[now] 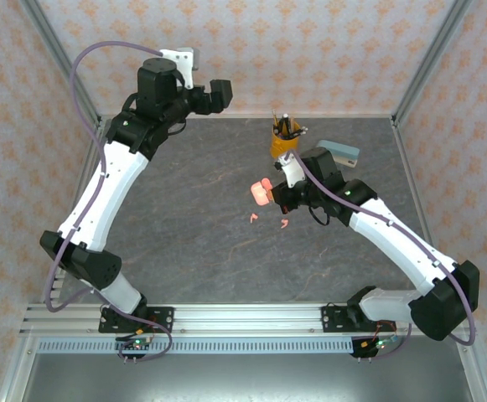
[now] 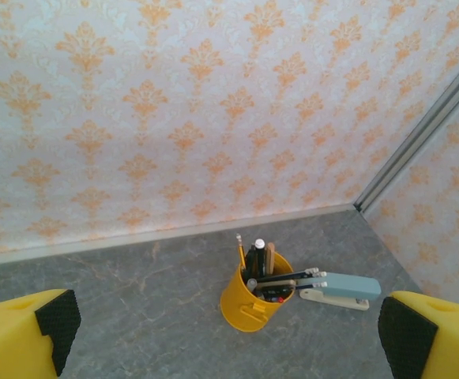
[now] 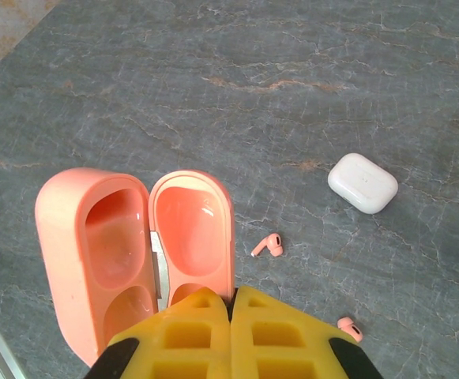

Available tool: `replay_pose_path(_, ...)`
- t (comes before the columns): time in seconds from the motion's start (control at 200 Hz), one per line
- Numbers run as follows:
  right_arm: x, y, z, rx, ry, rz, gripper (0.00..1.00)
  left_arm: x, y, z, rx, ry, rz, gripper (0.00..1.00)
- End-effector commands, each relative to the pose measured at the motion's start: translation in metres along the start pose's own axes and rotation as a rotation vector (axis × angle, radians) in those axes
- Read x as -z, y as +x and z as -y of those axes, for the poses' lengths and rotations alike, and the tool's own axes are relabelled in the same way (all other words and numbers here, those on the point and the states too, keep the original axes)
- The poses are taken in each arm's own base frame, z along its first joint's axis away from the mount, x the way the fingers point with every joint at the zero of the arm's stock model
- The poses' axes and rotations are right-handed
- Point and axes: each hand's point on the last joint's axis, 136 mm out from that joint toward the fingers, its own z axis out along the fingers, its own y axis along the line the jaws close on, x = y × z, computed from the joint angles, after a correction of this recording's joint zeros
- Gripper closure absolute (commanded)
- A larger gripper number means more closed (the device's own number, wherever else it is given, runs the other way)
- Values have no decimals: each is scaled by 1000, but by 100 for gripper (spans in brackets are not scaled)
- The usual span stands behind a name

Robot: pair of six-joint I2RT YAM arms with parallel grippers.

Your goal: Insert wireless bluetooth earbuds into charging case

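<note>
An open salmon-pink charging case (image 3: 134, 237) shows two empty hollows side by side, and my right gripper (image 3: 233, 300) is shut on the rim of its right half. From above, the charging case (image 1: 262, 191) sits at the tip of the right gripper (image 1: 271, 195), mid-table. Two pink earbuds (image 3: 269, 245) (image 3: 349, 328) lie loose on the grey tabletop to the case's right; from above these earbuds (image 1: 253, 218) (image 1: 284, 223) lie just in front of the gripper. My left gripper (image 1: 220, 94) is raised at the back left, and in its wrist view it (image 2: 231, 328) stands open and empty.
A closed white case (image 3: 363, 182) lies beyond the earbuds. A yellow pen cup (image 1: 283, 142) (image 2: 254, 300) and a light-blue stapler (image 1: 342, 153) (image 2: 340, 288) stand near the back wall. Patterned walls close off the back and both sides.
</note>
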Motion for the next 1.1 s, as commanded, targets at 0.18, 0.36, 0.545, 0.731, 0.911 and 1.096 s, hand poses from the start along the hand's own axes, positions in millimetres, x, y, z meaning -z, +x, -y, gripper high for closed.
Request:
replay_pose_path(0.18, 6, -5, 4, 10, 31, 8, 100, 11, -26, -9, 34, 1, 52, 0)
replay_pose_path(0.36, 3, -6, 4, 20, 25, -1, 100, 6, 0, 20, -33, 180, -84, 0)
replay_pose_path(0.545, -8, -3, 5, 36, 17, -23, 100, 0, 39, 18, -59, 216, -168, 0)
replay_pose_path(0.731, -13, -7, 10, 55, 37, -26, 100, 3, 85, 19, -65, 279, -249, 1)
replay_pose_path(0.911, -17, -13, 9, 77, 25, -38, 100, 15, 144, 29, -140, 390, -346, 0)
replay_pose_path(1.096, -23, -20, 8, 114, 10, -70, 100, 32, 184, 41, -167, 540, -441, 1)
